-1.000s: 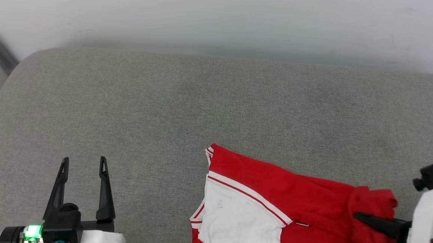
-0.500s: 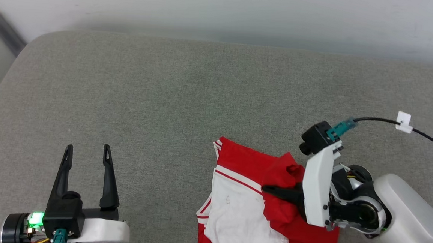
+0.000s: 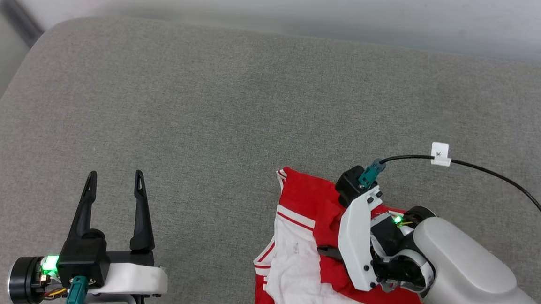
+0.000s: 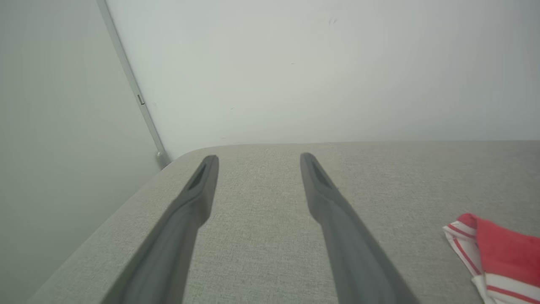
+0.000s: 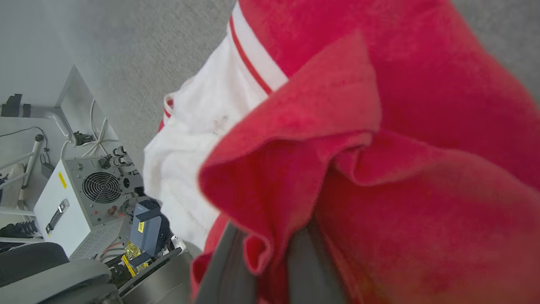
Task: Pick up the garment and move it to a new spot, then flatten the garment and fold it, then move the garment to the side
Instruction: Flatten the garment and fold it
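Note:
The garment (image 3: pixel 312 199), a red jersey with a white sleeve and striped trim, lies partly folded at the lower right of the grey surface. My right gripper (image 3: pixel 326 252) is shut on a bunched red fold of it, held over the white sleeve (image 3: pixel 292 261). In the right wrist view the red cloth (image 5: pixel 379 126) drapes over the gripper (image 5: pixel 263 257), and its fingertips are hidden. My left gripper (image 3: pixel 116 174) stands open and apart from the garment at the lower left, nothing between its fingers (image 4: pixel 202 190). A striped corner of the garment (image 4: pixel 502 257) shows at the left wrist view's right edge.
The grey upholstered surface (image 3: pixel 208 96) ends at a white wall, with a metal strip (image 3: pixel 16 9) at the upper left corner. A black cable with a white tag (image 3: pixel 439 154) trails from my right wrist. Beyond the surface's near edge stands a white fan box (image 5: pixel 84 198).
My right gripper has carried the garment's red right end leftwards over the rest, so the garment is now shorter and doubled. The head view has shifted. The left gripper stays open.

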`<state>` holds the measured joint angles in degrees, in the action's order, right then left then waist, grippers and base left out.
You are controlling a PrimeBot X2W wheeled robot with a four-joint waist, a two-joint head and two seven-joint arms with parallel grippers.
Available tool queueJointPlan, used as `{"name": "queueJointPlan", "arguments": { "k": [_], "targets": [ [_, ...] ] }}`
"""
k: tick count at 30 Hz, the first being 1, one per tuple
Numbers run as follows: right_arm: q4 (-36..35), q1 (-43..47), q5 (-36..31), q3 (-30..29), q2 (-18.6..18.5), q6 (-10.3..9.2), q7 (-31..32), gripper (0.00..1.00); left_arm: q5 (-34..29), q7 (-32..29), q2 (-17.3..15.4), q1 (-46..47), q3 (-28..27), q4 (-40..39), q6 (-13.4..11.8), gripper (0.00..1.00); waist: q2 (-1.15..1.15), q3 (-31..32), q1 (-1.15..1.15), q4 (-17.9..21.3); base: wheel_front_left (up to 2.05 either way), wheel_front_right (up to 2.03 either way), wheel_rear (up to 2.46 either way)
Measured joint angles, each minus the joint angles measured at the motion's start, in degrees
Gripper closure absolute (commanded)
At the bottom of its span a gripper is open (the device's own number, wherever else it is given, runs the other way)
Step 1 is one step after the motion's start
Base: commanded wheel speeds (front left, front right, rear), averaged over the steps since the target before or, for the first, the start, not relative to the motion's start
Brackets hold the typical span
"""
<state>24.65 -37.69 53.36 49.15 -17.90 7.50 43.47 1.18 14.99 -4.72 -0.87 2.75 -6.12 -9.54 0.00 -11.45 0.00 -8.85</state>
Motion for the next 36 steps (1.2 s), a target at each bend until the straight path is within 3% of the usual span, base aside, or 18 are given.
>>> {"name": "queueJointPlan", "arguments": {
  "k": [1,2,3,4,10,14,20,24,27,36],
  "targets": [
    [0.13,-0.03,-0.46,0.81,-0.18,0.00,-0.94,1.00,-0.01,0.00,0.04,0.00,-0.13,0.05,0.01,0.00,0.00,-0.04,0.00,-0.03,0.00,0.00,0.00],
    [0.03,-0.13,-0.64,1.72,-0.37,0.00,-1.57,0.69,-0.01,0.00,0.09,0.01,-0.20,0.09,0.09,0.00,0.00,-0.03,0.00,-0.03,0.00,0.00,0.00],
    [-0.23,-0.19,-0.65,2.50,-0.58,0.00,-2.19,0.22,-0.02,0.00,0.19,0.01,-0.30,0.15,0.16,0.00,0.00,0.08,0.00,0.01,0.00,0.00,0.00],
    [-0.70,-0.20,-0.42,2.96,-0.81,0.00,-3.03,0.00,-0.02,0.00,0.22,0.00,-0.48,0.18,0.27,0.00,0.00,0.23,0.00,0.11,0.00,0.00,0.00],
    [-6.25,-1.59,1.04,3.34,-5.10,0.00,-9.12,0.00,-0.27,0.00,0.19,-1.07,-1.40,0.77,0.54,0.00,0.00,2.24,0.00,1.08,0.00,0.00,0.00],
    [-11.84,-2.05,-0.41,0.96,-9.91,0.00,-17.94,0.00,-0.42,0.00,0.14,-1.46,-1.91,0.92,0.98,0.00,0.00,3.85,0.00,1.84,0.00,0.00,0.00],
    [-12.50,-1.09,-9.82,-13.61,-12.44,-0.01,-39.57,0.00,-0.44,0.03,0.01,-2.53,-2.59,0.62,1.33,0.00,0.00,5.10,0.00,3.76,0.00,0.00,0.00],
    [-10.20,3.56,-17.42,-24.88,-9.31,0.00,-50.90,0.00,-0.46,0.07,-0.04,-3.31,-2.89,0.57,1.57,0.00,0.00,5.62,0.00,4.93,0.00,0.00,0.00],
    [-10.82,7.86,-22.87,-31.30,-7.03,0.00,-56.10,0.00,-0.53,0.07,-0.09,-3.49,-2.96,0.65,1.83,0.00,0.00,6.17,0.00,5.48,0.00,0.00,0.00],
    [-20.81,23.92,-35.01,-47.52,2.25,0.00,-58.50,0.00,-0.54,0.07,-0.02,-4.03,-2.92,0.86,2.23,0.00,0.00,7.48,0.00,6.39,0.00,0.00,0.00]
  ]
}}
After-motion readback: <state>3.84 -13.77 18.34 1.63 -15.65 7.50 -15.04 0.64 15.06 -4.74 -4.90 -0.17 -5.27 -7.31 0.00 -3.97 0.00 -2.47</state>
